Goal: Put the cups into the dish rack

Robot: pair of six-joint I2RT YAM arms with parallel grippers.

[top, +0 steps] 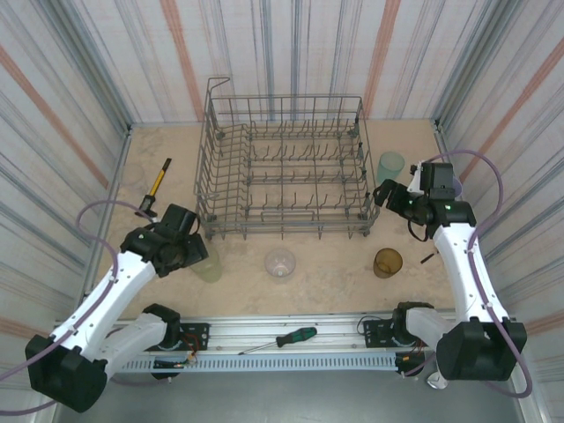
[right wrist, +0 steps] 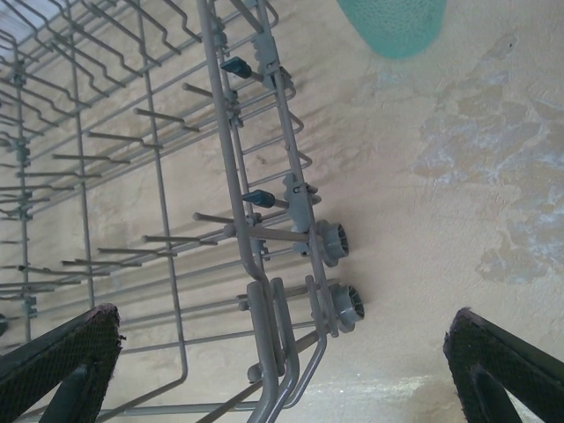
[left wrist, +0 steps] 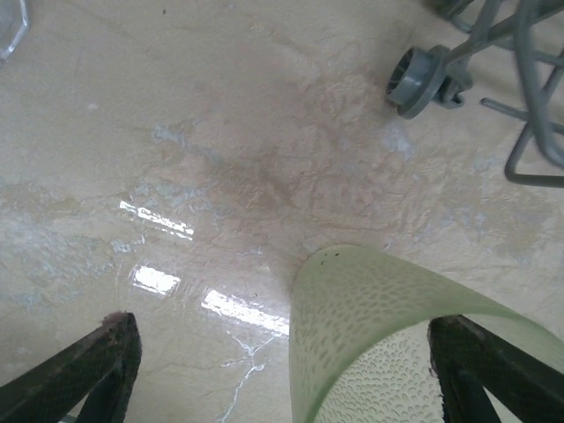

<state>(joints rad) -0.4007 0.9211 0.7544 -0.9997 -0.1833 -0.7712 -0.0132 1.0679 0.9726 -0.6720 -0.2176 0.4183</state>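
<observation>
The grey wire dish rack (top: 282,167) stands at the back middle with no cups in it. A pale yellow-green cup (top: 210,263) stands off the rack's front left corner. My left gripper (top: 189,251) is open astride the wall of this cup (left wrist: 397,344), which stands close to the right finger (left wrist: 493,370) and far from the left one. A clear cup (top: 280,263) and an amber cup (top: 387,263) stand in front of the rack. A teal cup (top: 390,165) stands to the rack's right. My right gripper (top: 383,196) hangs open over the rack's right front corner (right wrist: 264,291), holding nothing. The lavender cup is mostly hidden behind my right gripper.
A yellow-handled tool (top: 156,183) lies left of the rack. A green screwdriver (top: 286,338) rests on the rail at the near edge. The rack's wheels (right wrist: 330,242) sit under my right gripper, and one wheel (left wrist: 421,81) lies ahead of my left. Striped walls enclose the table.
</observation>
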